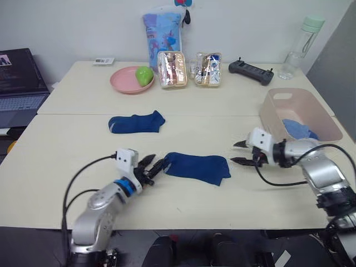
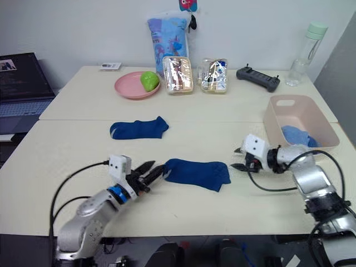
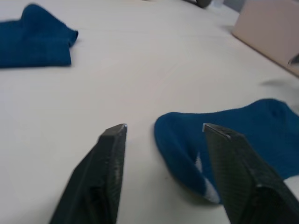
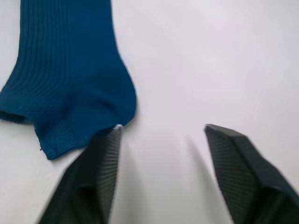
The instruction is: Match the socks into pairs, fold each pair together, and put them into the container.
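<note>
A blue sock [image 1: 198, 167] lies flat near the table's front middle. My left gripper [image 1: 156, 165] is open just left of it, its fingers [image 3: 108, 158] straddling the sock's near end [image 3: 187, 149] without holding it. My right gripper [image 1: 241, 152] stands open a little right of the same sock [image 4: 65, 79], with bare table between its fingers. A second blue sock [image 1: 136, 122] lies farther back on the left. The pale pink container [image 1: 278, 114] sits at the right with a lighter blue sock [image 1: 298, 129] inside.
At the back stand a round pink plate [image 1: 123, 83] with a green fruit, two clear snack boxes [image 1: 172, 69], a printed pouch [image 1: 161, 29], a black controller [image 1: 250, 70] and a bottle [image 1: 300, 44]. A laptop [image 1: 19, 83] sits beyond the table's left edge.
</note>
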Controlling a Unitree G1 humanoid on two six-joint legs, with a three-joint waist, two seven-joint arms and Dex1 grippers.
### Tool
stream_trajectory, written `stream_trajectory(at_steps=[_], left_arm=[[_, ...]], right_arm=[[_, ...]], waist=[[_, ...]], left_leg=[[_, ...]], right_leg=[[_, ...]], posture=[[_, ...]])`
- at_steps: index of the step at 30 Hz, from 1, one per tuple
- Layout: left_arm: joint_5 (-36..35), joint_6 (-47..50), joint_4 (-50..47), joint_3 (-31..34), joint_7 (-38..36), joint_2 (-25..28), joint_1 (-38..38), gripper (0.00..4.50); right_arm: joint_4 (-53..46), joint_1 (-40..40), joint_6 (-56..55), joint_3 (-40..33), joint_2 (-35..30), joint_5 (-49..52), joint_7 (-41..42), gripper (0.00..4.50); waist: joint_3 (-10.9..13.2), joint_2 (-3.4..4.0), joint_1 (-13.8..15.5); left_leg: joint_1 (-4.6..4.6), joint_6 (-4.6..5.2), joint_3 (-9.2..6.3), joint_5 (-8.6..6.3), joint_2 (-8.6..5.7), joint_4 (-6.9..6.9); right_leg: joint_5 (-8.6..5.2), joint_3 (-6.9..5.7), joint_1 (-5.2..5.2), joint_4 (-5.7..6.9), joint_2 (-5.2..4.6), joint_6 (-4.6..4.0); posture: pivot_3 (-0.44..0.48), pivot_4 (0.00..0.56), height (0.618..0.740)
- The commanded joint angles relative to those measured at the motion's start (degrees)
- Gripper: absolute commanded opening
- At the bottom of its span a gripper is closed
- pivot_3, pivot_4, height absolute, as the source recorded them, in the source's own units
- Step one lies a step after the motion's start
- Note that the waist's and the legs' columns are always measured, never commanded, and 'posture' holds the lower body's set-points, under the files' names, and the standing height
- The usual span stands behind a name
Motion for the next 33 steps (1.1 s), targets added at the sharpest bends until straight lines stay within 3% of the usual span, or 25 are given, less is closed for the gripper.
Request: stream_trajectory(at_steps=[1, 4, 8, 13, 17, 20, 25, 28, 30, 33], left_arm=[[1.71, -9.32, 3.09, -0.98, -11.7, 6.45, -2.04, 3.93], [5.63, -20.89, 8.26, -4.75, -22.99, 12.79, -4.18, 3.93], [11.22, -34.1, 16.66, -9.75, -29.6, 14.73, -9.85, 3.93], [21.81, -49.51, 28.84, -15.91, -27.88, 13.06, -17.89, 3.93], [25.22, -55.65, 34.98, -18.19, -26.36, 11.78, -21.55, 3.93], [25.76, -57.6, 37.53, -19.13, -26.96, 12.23, -22.34, 3.35], [25.45, -58.19, 39.75, -19.62, -26.33, 11.81, -23.63, 1.78], [24.33, -57.39, 39.91, -19.69, -26.53, 11.11, -23.82, 0.81], [24.04, -56.96, 39.95, -19.73, -26.65, 10.85, -23.77, 0.17], [23.5, -56.21, 39.78, -19.67, -26.66, 10.7, -23.46, 0.0]], right_arm=[[-11.87, 5.14, 1.99, -1.38, -0.99, 4.94, 1.97, 3.43], [-17.23, 9.47, -0.17, 0.4, -1.69, 2.84, 1.52, 3.43], [-15.64, 11.13, -8.47, 4.97, -1.66, -6.23, -1.2, 3.43], [-10.49, 7.93, -15.63, 8.18, 0.17, -15.39, -6.37, 3.43], [-8.75, 6.46, -20.63, 8.93, 1.35, -17.93, -8.04, 3.43], [-7.66, 6.19, -24.98, 10.01, 1.02, -19.98, -8.03, 3.43], [-4.03, 4.79, -32.33, 11.22, 1.67, -22.11, -8.95, 3.43], [-2.56, 4.63, -34.68, 11.52, 2.39, -20.85, -8.23, 2.83], [-1.77, 4.69, -35.1, 10.99, 2.9, -19.65, -8.04, 2.13], [-0.25, 4.08, -35.55, 10.48, 2.86, -20.55, -8.32, 1.1]], waist=[[0.02, 0.04, 0.0], [0.03, 0.06, 0.0], [0.03, 0.06, 0.0], [0.04, 0.04, -0.01], [0.03, 0.04, -0.04], [0.03, 0.05, -0.06], [0.03, 0.05, -0.09], [0.03, 0.04, -0.12], [0.03, 0.04, -0.11], [0.03, 0.04, -0.1]], left_leg=[[0.0, 0.0, 0.01, 0.0, 0.01, 0.0], [0.0, 0.0, 0.09, 0.0, 0.0, 0.01], [0.21, 0.01, 0.13, 0.0, 0.0, 0.02], [0.19, 0.02, 0.17, -0.01, -0.02, 0.02], [0.18, 0.02, 0.19, -0.01, -0.02, 0.02], [0.21, 0.02, 0.16, -0.01, -0.02, 0.02], [0.39, 0.04, 0.15, 0.0, -0.02, 0.05], [0.41, 0.05, 0.14, 0.0, -0.02, 0.05], [0.39, 0.05, 0.11, 0.0, -0.02, 0.05], [0.38, 0.05, 0.09, 0.0, -0.02, 0.05]], right_leg=[[0.0, 0.02, 0.0, -0.03, 0.0, 0.0], [0.0, 0.07, -0.02, -0.03, -0.02, -0.01], [-0.02, 0.05, 0.21, -0.1, -0.04, -0.03], [-0.02, 0.05, 0.19, -0.09, -0.02, -0.03], [-0.01, 0.07, 0.14, -0.03, -0.02, -0.02], [-0.01, 0.04, 0.17, 0.0, -0.02, -0.01], [-0.01, 0.03, 0.36, 0.0, 0.0, -0.01], [-0.01, 0.01, 0.37, 0.02, 0.03, -0.01], [-0.01, 0.0, 0.37, 0.02, 0.03, -0.01], [-0.01, 0.01, 0.38, 0.01, 0.02, -0.01]], posture=[[0.0, 0.15, 0.74], [0.0, 0.15, 0.74], [0.0, 0.15, 0.74], [0.0, 0.15, 0.74], [0.0, 0.15, 0.74], [0.0, 0.15, 0.74], [0.0, 0.15, 0.74], [0.0, 0.15, 0.74], [0.0, 0.15, 0.74], [0.0, 0.15, 0.74]])
